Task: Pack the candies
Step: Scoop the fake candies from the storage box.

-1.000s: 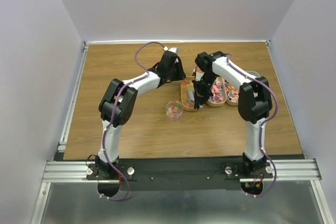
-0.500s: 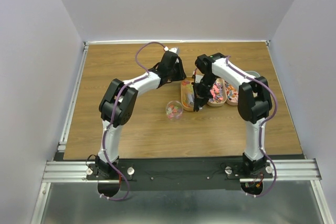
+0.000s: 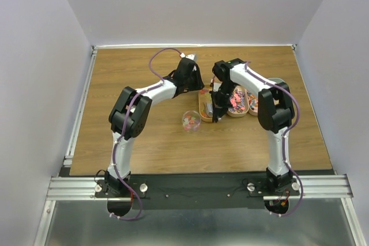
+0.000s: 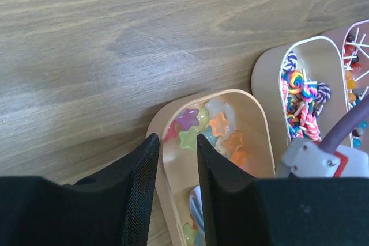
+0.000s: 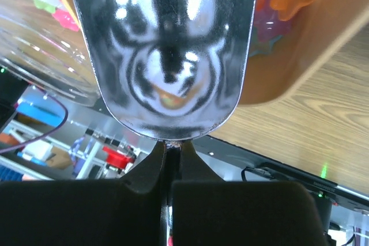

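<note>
The candies (image 4: 214, 126), pastel star-shaped sweets, lie in the leftmost oblong tray (image 4: 260, 120). My left gripper (image 4: 176, 142) is open and straddles that tray's near wall, one finger outside and one inside, with a gap showing. My right gripper (image 5: 171, 148) is shut on the handle of the metal scoop (image 5: 167, 44). The scoop hangs over the inside of the tray (image 5: 300, 50). From above, a clear cup (image 3: 191, 120) holds some candies, and the right gripper (image 3: 217, 110) stands over the tray (image 3: 200, 106) beside the left gripper (image 3: 197, 87).
Two more oblong trays (image 3: 237, 103) (image 3: 253, 105) sit to the right of the first. The nearer one holds swirled lollipops (image 4: 300, 87). The right arm's wrist and purple cable (image 4: 337, 139) cross the trays. Bare wood table (image 3: 132, 79) lies to the left and front.
The right arm's forearm and wrist have shifted slightly to the left over the trays. The left arm, the cup and the trays have not moved.
</note>
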You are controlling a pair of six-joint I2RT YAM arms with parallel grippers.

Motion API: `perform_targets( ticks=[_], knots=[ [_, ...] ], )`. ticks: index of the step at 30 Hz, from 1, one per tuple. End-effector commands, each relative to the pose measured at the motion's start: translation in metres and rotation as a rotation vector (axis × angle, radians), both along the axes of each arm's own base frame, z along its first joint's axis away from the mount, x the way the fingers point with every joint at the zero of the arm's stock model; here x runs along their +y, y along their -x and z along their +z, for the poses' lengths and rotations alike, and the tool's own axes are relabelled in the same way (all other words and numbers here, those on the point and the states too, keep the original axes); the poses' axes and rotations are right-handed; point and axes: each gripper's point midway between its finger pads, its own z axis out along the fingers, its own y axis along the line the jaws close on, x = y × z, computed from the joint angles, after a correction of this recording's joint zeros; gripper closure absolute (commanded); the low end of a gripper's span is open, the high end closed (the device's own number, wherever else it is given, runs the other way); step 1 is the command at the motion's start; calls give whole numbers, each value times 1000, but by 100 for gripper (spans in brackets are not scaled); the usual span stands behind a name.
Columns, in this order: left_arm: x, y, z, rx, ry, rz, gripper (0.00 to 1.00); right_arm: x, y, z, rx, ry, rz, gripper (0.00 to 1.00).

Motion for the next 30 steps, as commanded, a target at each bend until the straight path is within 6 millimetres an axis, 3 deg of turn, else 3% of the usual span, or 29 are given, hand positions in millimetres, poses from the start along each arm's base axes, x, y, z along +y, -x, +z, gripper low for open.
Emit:
perform_targets(
  ticks=[1,18,30],
  knots=[
    [-1,2,12,-33,7,-10,59,-18,-10,-4,-7,122,-32,99],
    [-6,11,-2,-21,-2,-44,59,-16,-36,-18,-41,170,-54,99],
    [-6,18,-10,-23,-35,-67,60,-20,-66,-27,-127,247,-68,99]
  ],
)
